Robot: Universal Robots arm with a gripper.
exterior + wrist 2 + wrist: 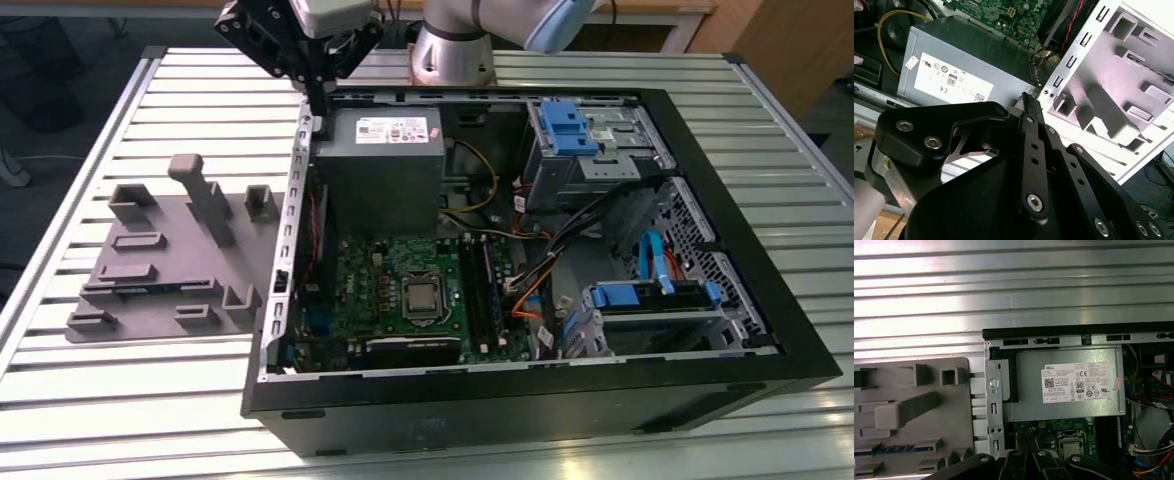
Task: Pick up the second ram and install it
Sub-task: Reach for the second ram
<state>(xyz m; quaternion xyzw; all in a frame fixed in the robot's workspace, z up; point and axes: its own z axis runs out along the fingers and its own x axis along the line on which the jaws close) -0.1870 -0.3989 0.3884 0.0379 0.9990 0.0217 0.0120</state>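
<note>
First wrist view showed what looked like the second ram point(889, 450), a thin strip on edge in a fixture plate point(954, 390) slot, well apart from the jaws point(1026, 100), which hung pressed together just beside the power supply point(954, 75).

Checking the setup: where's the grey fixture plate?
The fixture plate lies on the table at the exterior view's left, beside the open case.
</note>
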